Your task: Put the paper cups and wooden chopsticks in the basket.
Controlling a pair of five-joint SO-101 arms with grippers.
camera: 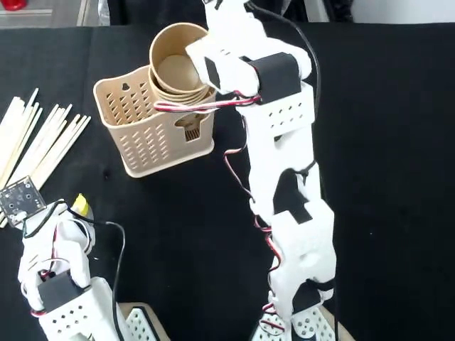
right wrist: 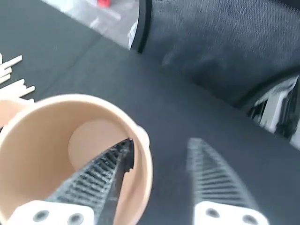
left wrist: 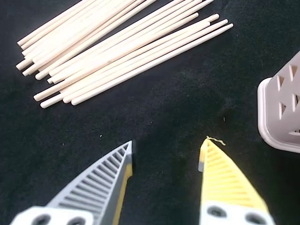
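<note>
Surface: black cloth-covered bench [camera: 398, 142] seen from above, with two white robot arms side by side at its near edge.
Basket: beige perforated plastic basket [camera: 156, 142] stands upright on the bench, ahead of the arms and between them.
Cups: nested tan paper cups [camera: 178, 67] sit inside the basket, tilted, their rims rising above its top edge.
Chopsticks: pale wooden chopsticks [camera: 35, 138] lie loose in a fanned bundle flat on the bench, beside the basket and apart from it.
Right pincer: right pincer [right wrist: 161, 140] is spread open over the top cup's rim, one finger inside the cup and the other outside, clear of the wall.
Left pincer: left pincer [left wrist: 167, 142] is spread wide and grips nothing, above bare cloth near the chopstick ends.
</note>
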